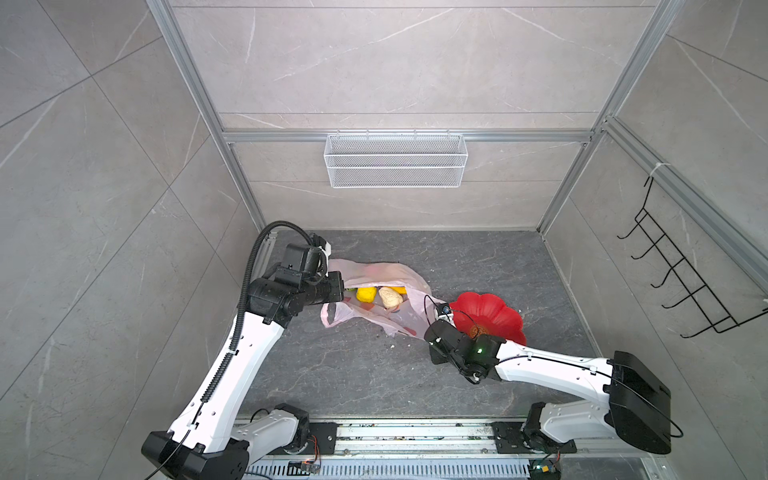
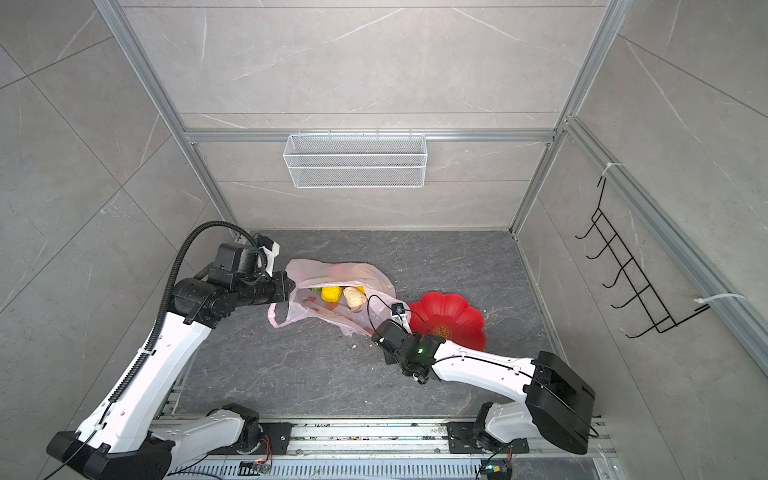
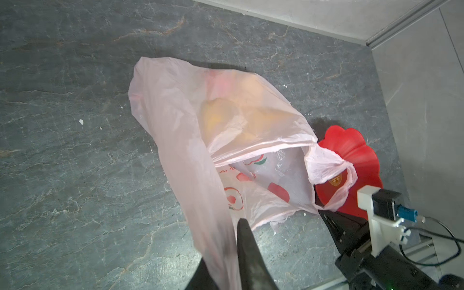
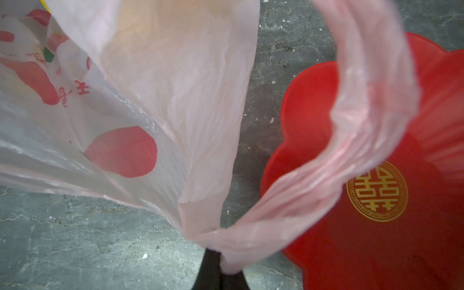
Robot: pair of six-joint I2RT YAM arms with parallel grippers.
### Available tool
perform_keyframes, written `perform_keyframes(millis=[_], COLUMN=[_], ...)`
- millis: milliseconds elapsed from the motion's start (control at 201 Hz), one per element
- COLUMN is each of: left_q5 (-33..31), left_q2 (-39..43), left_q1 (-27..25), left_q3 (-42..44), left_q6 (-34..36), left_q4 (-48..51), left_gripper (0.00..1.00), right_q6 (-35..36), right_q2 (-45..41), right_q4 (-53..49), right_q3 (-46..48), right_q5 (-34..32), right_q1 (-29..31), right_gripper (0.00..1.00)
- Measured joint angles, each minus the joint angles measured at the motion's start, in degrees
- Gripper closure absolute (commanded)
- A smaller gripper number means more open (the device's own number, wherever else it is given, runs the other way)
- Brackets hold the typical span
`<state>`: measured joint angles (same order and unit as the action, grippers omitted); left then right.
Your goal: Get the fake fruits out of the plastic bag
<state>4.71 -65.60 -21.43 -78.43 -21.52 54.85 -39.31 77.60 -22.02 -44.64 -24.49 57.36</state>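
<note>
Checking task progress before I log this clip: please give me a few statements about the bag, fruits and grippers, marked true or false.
1. The right gripper is shut on the plastic bag's handle. True.
2. The red dish holds a beige lump. False: nothing shows in the dish; the lump sits inside the bag.
3. The left gripper pinches the bag's film. True.
4. The yellow fruit lies outside the bag. False: it sits in the bag's mouth beside the lump.
</note>
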Motion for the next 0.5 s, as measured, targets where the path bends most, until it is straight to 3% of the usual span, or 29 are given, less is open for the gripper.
perform_keyframes(millis=[334, 498], left_q5=[4.8, 6.0], left_q2=[6.0, 8.2], left_q1=[0.0, 0.0], left_q3=[7.2, 9.8], left_q6=[0.0, 0.0], left_q4=[7.7, 12.1], left_gripper=[0.91, 0.91], right_q6=[-1.7, -1.5], right_q2=[0.0, 0.5], right_q4=[-1.7, -5.6], right_q3=[1.8, -0.5], right_q5=[0.3, 0.3], right_q1=[0.3, 0.4], right_gripper=[1.0, 0.86])
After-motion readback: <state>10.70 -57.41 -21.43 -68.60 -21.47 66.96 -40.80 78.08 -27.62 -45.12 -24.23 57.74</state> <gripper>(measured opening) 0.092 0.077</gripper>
